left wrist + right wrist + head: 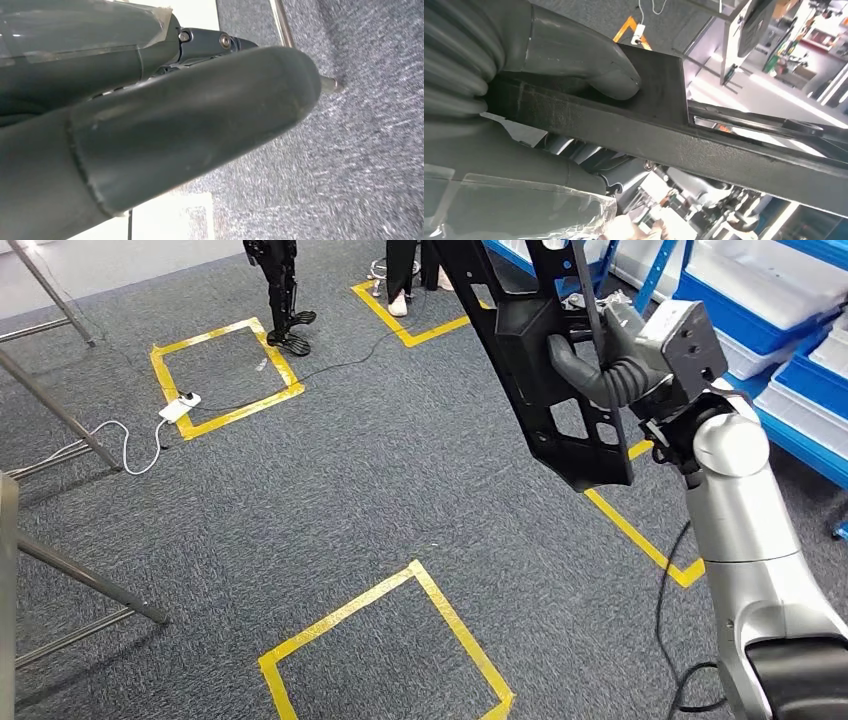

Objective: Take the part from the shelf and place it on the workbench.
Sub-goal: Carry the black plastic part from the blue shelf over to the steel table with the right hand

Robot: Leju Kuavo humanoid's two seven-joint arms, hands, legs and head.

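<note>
A: Right hand (610,365) first. What has it got?

B: It is clamped on the part (545,360), a long black panel with cut-out openings. The thumb (589,65) presses on one flat face, the darker fingers wrap the other side. The part is held up in the air, slanting, its lower end over the carpet (400,480).

A: Left hand?

B: In the left wrist view, the left hand (165,140) is a thick grey thumb close to the lens. Whether its fingers are apart or together, I cannot tell. Nothing is seen in it.

A: Containers?

B: Beside the part, on the shelf side, stands a blue shelf (800,430) with white bins (745,305). Any contents in them are too unclear to name.

A: Floor and room, taken from the part.

B: Grey carpet. A yellow tape square (385,655) lies below and near the robot's side of the part. A second tape square (225,375) is well apart from it, on the left, with a white power strip (178,405) on its edge and a white cable (130,445) trailing off. Metal frame legs (80,585) stand further left. A person's dark legs (283,295) stand beyond that square.

A: Arm pose?

B: The silver right arm (745,530) rises from the lower right, wrist bent toward the part.
</note>
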